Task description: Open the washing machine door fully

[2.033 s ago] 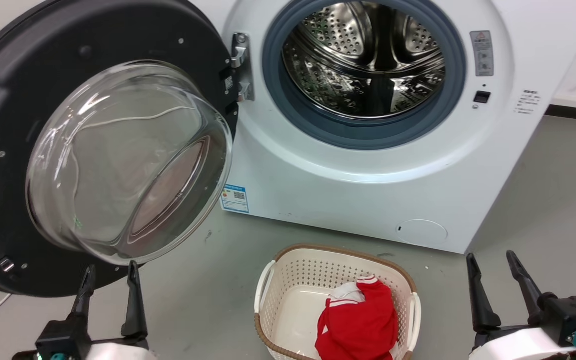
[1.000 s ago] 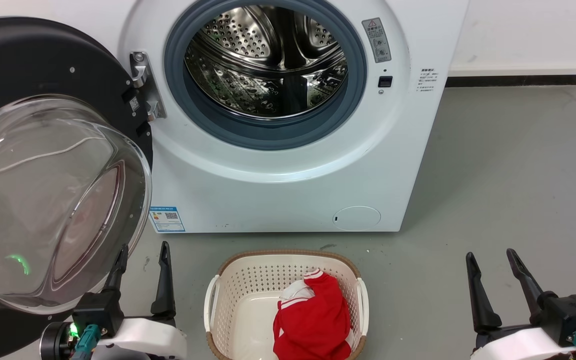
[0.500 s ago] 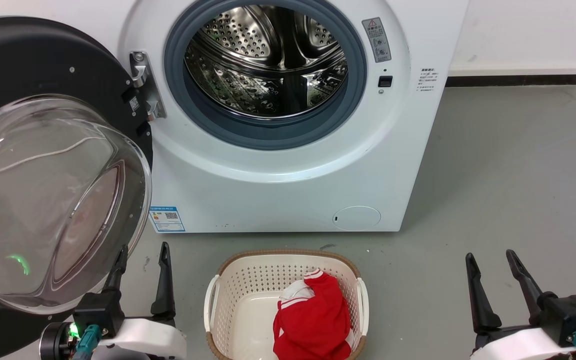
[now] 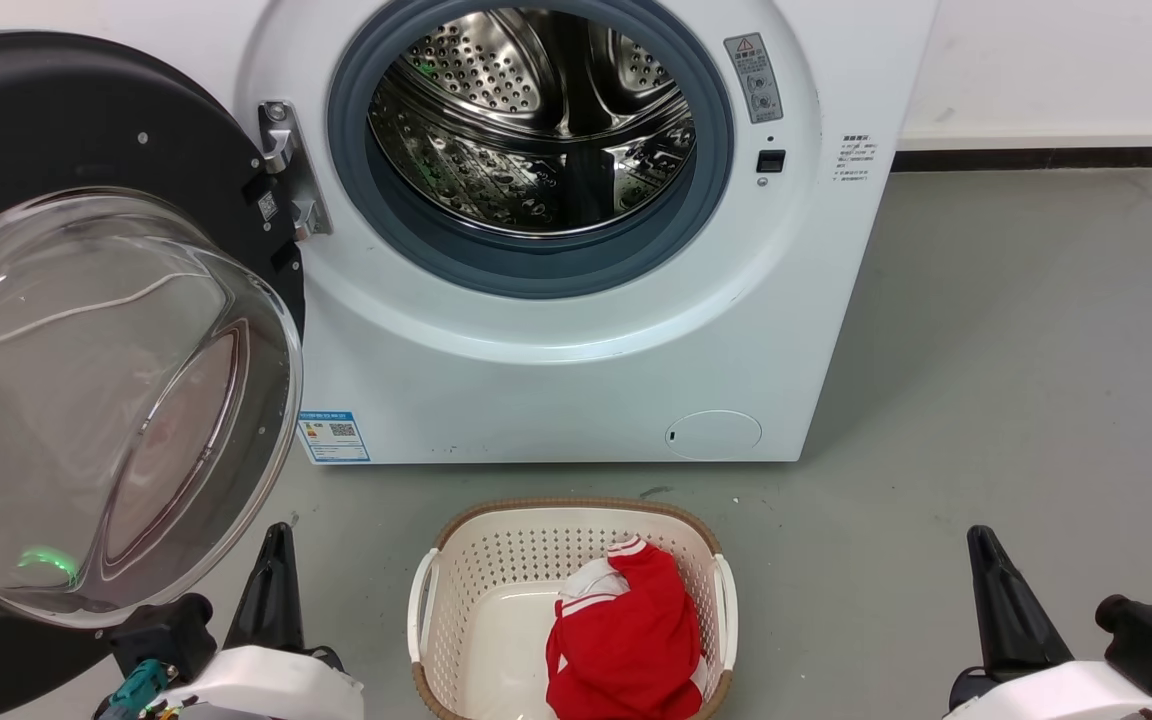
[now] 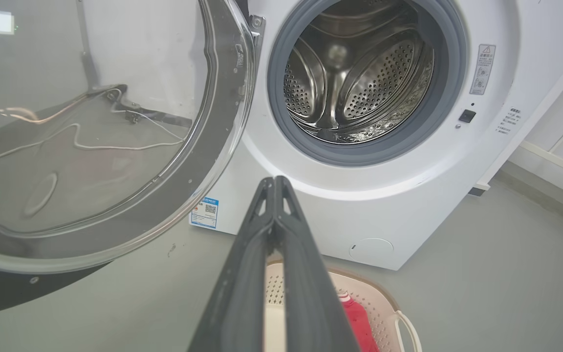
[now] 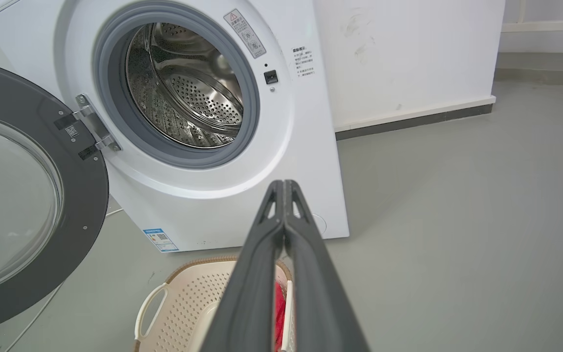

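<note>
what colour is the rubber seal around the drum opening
Blue-grey. The rubber seal shows best in the head view, ringing the steel drum.

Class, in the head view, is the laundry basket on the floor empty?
No, a red and white garment lies inside the basket.
</note>
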Robot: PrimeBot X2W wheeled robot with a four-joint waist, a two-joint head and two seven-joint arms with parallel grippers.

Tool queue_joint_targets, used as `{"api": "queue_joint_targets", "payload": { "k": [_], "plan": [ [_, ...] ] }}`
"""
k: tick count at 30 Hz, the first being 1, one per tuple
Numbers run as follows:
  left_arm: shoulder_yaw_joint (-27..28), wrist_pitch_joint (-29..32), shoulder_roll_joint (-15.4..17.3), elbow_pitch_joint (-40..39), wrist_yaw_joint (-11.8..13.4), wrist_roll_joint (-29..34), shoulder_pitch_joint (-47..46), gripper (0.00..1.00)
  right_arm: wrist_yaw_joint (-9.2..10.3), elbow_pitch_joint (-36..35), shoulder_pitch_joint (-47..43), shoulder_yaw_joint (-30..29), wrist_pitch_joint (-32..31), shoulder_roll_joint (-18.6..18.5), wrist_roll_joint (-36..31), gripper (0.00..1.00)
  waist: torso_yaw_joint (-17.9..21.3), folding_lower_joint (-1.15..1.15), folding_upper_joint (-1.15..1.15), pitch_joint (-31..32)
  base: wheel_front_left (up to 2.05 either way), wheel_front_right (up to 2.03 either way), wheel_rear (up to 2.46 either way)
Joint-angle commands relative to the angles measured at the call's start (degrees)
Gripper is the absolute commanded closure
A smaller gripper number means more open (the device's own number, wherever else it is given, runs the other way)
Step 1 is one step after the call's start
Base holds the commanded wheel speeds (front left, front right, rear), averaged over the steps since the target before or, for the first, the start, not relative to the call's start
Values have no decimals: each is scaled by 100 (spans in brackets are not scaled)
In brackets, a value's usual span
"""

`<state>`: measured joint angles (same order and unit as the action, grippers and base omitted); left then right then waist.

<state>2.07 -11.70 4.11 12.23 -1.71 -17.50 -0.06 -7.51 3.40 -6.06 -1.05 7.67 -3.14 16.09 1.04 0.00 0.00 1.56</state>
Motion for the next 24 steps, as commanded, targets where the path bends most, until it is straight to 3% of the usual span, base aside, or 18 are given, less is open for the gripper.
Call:
{"api": "queue_joint_targets", "payload": {
  "k": [1,24],
  "plan": [
    [22,53,4,-90,-39,-281,-176,100,0,-40,182,3,-26,-53,315,100,-1,0,0,-3,0,0,0],
    [129,579,-32,-42,-212,-2544,-310,100,1,299,523,-28,-350,-139,2726,100,-23,0,0,-39,0,0,0]
  ]
}}
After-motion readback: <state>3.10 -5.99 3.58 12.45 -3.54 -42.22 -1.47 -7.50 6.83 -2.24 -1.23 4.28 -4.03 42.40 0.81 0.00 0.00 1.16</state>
